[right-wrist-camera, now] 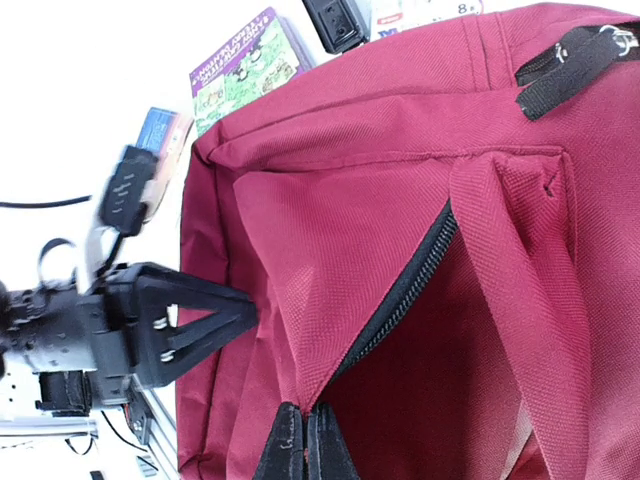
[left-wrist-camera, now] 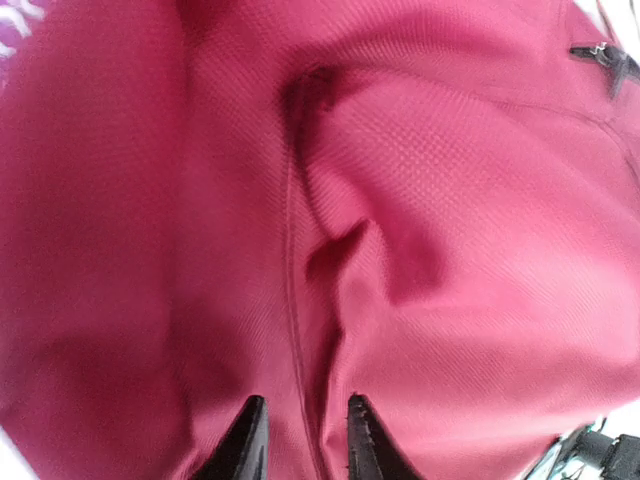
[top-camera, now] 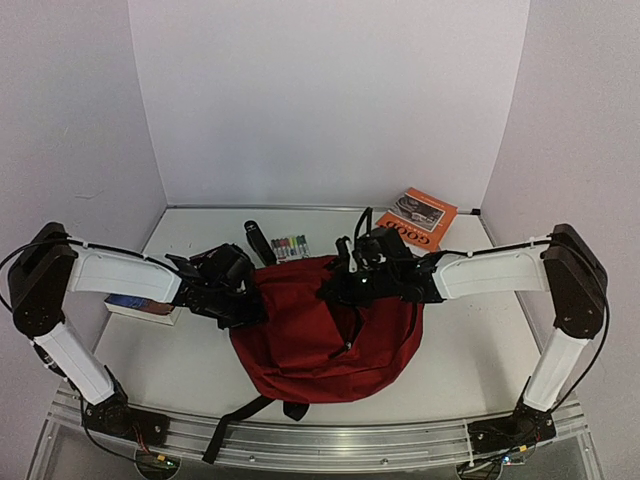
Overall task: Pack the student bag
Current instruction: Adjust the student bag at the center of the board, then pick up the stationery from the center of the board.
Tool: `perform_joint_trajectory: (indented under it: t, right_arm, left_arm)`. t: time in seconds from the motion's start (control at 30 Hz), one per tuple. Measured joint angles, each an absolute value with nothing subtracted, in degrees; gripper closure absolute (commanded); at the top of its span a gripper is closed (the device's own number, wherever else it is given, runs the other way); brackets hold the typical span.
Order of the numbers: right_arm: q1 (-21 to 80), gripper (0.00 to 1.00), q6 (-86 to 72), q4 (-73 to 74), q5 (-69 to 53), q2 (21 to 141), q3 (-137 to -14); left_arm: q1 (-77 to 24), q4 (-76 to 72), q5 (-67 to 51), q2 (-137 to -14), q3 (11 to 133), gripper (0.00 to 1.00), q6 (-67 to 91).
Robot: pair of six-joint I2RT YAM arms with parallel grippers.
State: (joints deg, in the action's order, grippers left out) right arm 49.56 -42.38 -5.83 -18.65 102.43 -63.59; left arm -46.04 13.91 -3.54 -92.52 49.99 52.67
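In the top view, the student bag (top-camera: 320,330) lies at centre frame, just beyond the arm bases. My right gripper (right-wrist-camera: 303,445) is clenched on its red fabric beside the open zipper (right-wrist-camera: 400,300). My left gripper (left-wrist-camera: 303,425), jaws slightly parted, hangs over its upper-left edge.

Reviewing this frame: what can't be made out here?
- Top view: book mostly hidden under the left arm; the markers are too small to read.
- Left wrist view: student bag fabric fills most of it, hiding what lies behind.
- Right wrist view: bag interior beyond the zipper is too dark.
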Motion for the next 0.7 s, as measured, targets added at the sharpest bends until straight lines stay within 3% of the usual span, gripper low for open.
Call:
perform_joint_trajectory:
  t: [0.13,0.2,0.3,0.47,0.7]
  right_arm:
    - [49.54,0.88,-43.26,-5.99,-18.42,102.43,-63.59]
    - [49.54,0.77,-43.63,-6.00,-18.06,102.43,-63.57]
    - [49.54,0.60,-44.01,-6.02,-17.20,102.22,-63.49]
    - [49.54,0.32,-44.40,-5.98,-15.08,99.98,-62.36]
    - [49.54,0.15,-44.05,-5.52,-12.18,95.76,-60.91]
  left_arm:
    - [-45.92,16.99,-2.46,-85.48,49.50,0.40,51.70]
    - [-45.73,18.68,-1.26,-80.97,49.36,0.29,51.12]
    - [-44.16,20.99,0.24,-75.05,49.34,0.22,49.97]
    - [-34.50,21.11,-1.31,-71.16,49.04,0.15,47.76]
    - [-22.26,16.30,-10.72,-81.28,53.58,0.15,44.62]
